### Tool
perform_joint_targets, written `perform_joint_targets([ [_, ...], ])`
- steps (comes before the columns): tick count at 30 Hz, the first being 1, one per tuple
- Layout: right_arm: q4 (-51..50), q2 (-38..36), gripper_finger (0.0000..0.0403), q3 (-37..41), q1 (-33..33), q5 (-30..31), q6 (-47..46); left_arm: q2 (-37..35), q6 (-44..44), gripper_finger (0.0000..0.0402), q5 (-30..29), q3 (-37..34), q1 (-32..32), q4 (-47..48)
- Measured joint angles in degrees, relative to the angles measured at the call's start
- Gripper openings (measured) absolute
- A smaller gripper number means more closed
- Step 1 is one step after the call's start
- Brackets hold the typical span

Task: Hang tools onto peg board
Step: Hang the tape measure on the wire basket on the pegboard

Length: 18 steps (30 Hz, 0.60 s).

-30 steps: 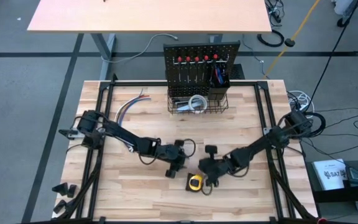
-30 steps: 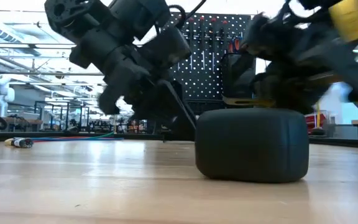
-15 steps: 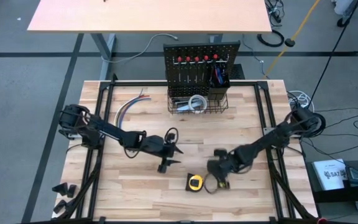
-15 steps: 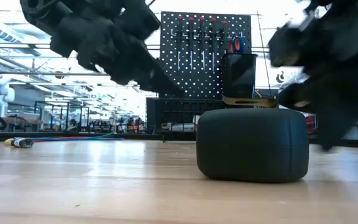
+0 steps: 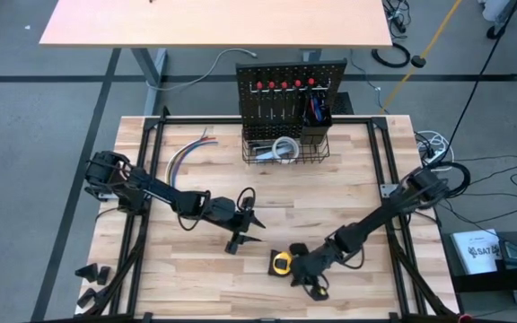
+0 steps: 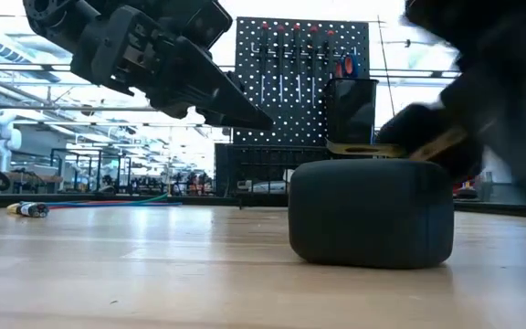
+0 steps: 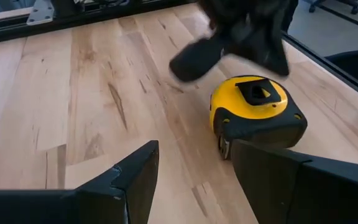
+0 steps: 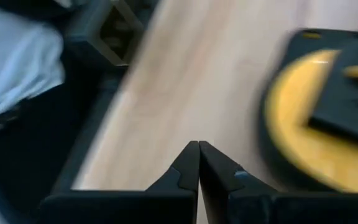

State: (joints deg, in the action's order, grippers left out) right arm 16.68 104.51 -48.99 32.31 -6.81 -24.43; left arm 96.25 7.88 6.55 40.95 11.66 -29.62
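One tool is left loose: a yellow tape measure [image 5: 282,263] lying flat on the wooden counter [image 5: 348,179], near the front edge, w/ its black clip facing up. Right gripper [image 5: 311,281] sits just beside it on the right, low over the counter, fingers pressed together and empty. Left gripper [image 5: 249,226] hovers a bit back and to the left of the tape measure, fingers apart, nothing between them; its wrist view looks straight at the tape measure.

Farther back, at the far edge of the counter, stands the peg board [image 5: 290,85], upright, w/ a row of red-handled screwdrivers [image 5: 284,86] already hung, a small black cup [image 5: 318,112] holding more items, and a wire basket [image 5: 285,149] at the base w/ a white tape roll [image 5: 284,147] inside. Coloured wires [image 5: 187,154] lie left of the basket.

Step in hand, as I judge it: picking up the tape measure, not yet gripped. Next move prob. needs the left gripper to drop and close across the case, or the right one to open first, then carry it to the board.
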Motion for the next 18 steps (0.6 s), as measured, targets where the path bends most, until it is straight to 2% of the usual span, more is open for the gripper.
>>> perform_joint_targets([
  [3, 0.9, 2.7, 0.0000, -0.3, -1.7, 1.9, 0.7, 0.0, 0.0, 0.0208, -1.6, 0.0, 0.0, 0.0],
  [6, 1.1, 4.5, 0.0000, -1.6, -2.6, 7.7, 0.3, 0.0, -0.6, 0.0208, -6.5, 0.0, -0.1, 0.1],
  [10, -0.2, 5.2, 0.0000, -2.8, -3.7, 20.4, -1.7, -0.1, -1.5, 0.0208, -18.0, 0.0, -0.1, 3.1],
  [14, -0.2, 5.0, 0.0000, -3.1, -5.2, 31.1, -1.9, -1.8, -1.6, 0.0208, -23.7, 0.0, -0.1, 11.2],
  [18, -0.5, 5.0, 0.0000, -3.1, -7.9, 33.6, -1.4, -5.3, -3.0, 0.0208, -28.3, 0.0, 0.0, 17.2],
])
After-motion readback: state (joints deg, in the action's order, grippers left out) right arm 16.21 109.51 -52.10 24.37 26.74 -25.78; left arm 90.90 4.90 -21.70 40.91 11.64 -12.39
